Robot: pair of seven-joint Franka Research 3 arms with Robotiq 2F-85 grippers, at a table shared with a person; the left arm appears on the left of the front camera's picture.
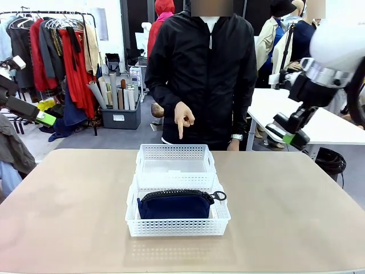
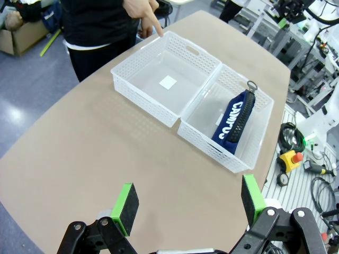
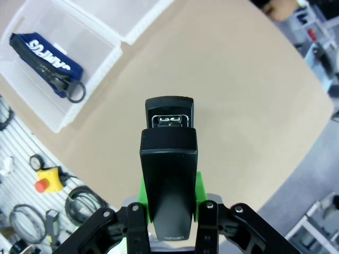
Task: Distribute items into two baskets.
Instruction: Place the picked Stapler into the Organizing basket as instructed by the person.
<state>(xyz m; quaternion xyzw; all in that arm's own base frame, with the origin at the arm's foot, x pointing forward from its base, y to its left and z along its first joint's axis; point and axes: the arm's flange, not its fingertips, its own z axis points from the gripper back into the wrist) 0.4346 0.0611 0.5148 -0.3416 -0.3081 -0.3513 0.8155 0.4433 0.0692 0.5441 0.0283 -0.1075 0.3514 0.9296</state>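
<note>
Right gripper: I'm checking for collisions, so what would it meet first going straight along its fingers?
Probably the bare table. The right gripper, shut on the stapler, points beside the near basket. Depth is unclear.

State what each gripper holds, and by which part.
The right gripper clamps the black stapler by its rear sides. The left gripper is open, holding nothing.

Left gripper (image 2: 188, 209) hangs wide open; right gripper (image 3: 169, 203) clamps the stapler (image 3: 168, 169) upright between its pads.

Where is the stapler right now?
The stapler is clamped in the right end effector, raised off the table to the right of the baskets.
</note>
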